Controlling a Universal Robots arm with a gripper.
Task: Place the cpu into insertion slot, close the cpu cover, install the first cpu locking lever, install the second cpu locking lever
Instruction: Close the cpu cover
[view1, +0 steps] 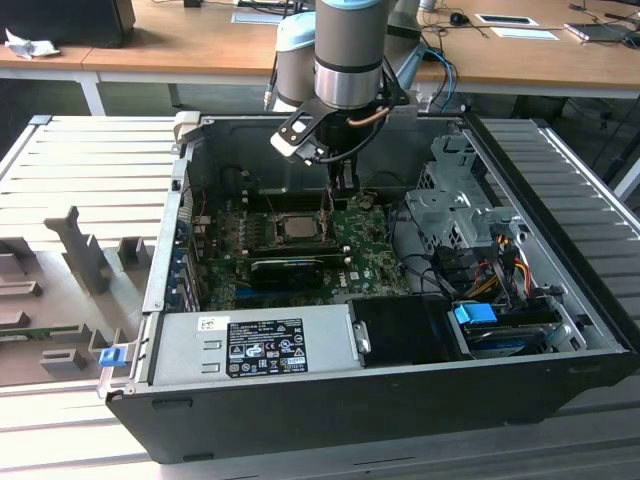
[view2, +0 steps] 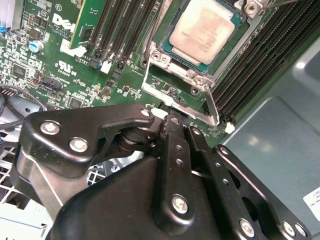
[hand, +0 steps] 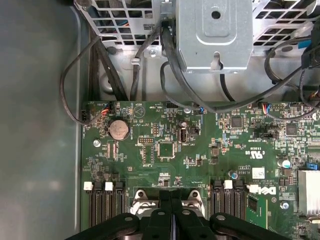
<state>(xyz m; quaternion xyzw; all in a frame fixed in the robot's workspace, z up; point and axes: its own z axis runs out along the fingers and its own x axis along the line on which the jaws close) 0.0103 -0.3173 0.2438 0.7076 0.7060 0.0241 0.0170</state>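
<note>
Claw (view2: 175, 120) pressed fully together, tips just short of insertion slot (view2: 175, 70) rim. Cpu (view2: 205, 30) seated in slot beyond tips; cpu cover (view2: 164, 37) standing open beside it.

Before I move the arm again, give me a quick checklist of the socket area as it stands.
1. cpu lying flat in the insertion slot: ok.
2. cpu cover down around the chip: no, standing open, as the second wrist view shows.
3. locking lever beside the socket latched: cannot tell.
4. gripper at the socket's edge, jaws shut: ok.
5. Anything pinched between the jaws: cannot tell.
</note>
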